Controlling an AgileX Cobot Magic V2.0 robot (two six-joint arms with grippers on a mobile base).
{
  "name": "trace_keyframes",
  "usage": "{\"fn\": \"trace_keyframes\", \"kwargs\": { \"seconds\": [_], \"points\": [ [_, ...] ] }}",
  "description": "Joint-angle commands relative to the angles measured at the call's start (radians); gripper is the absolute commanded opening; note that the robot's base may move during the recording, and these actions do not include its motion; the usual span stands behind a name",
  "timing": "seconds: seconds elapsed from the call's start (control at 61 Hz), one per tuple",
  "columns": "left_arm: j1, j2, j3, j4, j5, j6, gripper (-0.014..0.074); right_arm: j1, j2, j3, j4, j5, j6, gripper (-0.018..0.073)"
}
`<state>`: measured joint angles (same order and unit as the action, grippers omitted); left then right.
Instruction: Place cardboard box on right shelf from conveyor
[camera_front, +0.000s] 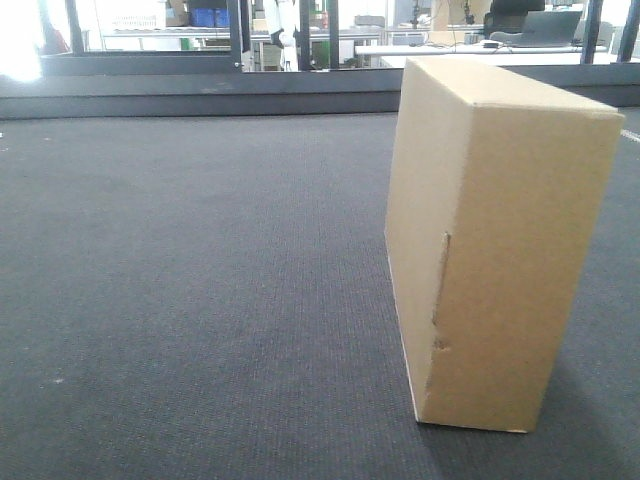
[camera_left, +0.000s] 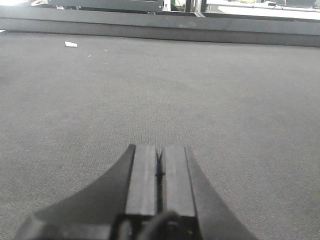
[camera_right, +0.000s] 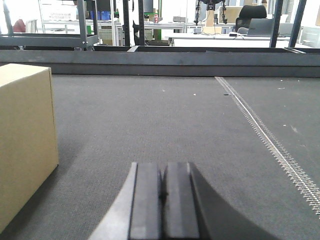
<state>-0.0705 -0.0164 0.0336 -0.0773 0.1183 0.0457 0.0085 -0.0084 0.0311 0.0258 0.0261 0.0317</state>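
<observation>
The plain tan cardboard box (camera_front: 490, 240) stands on edge on the dark grey conveyor (camera_front: 200, 300), right of centre in the front view, with a small vertical tear on its near face. The right wrist view catches the cardboard box (camera_right: 25, 145) at its left edge, to the left of my right gripper (camera_right: 163, 166), which is shut with nothing between the pads. My left gripper (camera_left: 159, 148) is also shut and empty, low over bare conveyor (camera_left: 160, 90); no box appears in that view. The right shelf is out of view.
A raised dark edge rail (camera_front: 200, 95) runs along the far side of the belt. A pale stitched seam (camera_right: 265, 135) crosses the belt on the right of the right wrist view. A white scrap (camera_left: 71, 44) lies far left. Racks and desks stand beyond the rail.
</observation>
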Motion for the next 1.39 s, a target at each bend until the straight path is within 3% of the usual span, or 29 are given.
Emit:
{"fn": "trace_keyframes", "kwargs": {
  "seconds": [0.0, 0.803, 0.967, 1.164, 1.377],
  "points": [
    [-0.001, -0.005, 0.006, -0.006, -0.085, 0.0, -0.0116, -0.006, -0.02, -0.006, -0.01, -0.091, -0.002, 0.0017],
    [-0.001, -0.005, 0.006, -0.006, -0.085, 0.0, -0.0116, -0.006, -0.02, -0.006, -0.01, -0.124, -0.002, 0.0017],
    [-0.001, -0.005, 0.006, -0.006, -0.085, 0.0, -0.0116, -0.006, -0.02, -0.081, -0.01, -0.121, -0.002, 0.0017],
    [-0.001, -0.005, 0.006, -0.006, -0.085, 0.0, -0.0116, -0.006, 0.037, -0.242, -0.026, 0.07, -0.009, 0.0017],
    [-0.001, -0.005, 0.006, -0.006, -0.085, 0.0, -0.0116, -0.005, 0.264, -0.435, -0.026, 0.223, -0.009, 0.0017]
  ]
}}
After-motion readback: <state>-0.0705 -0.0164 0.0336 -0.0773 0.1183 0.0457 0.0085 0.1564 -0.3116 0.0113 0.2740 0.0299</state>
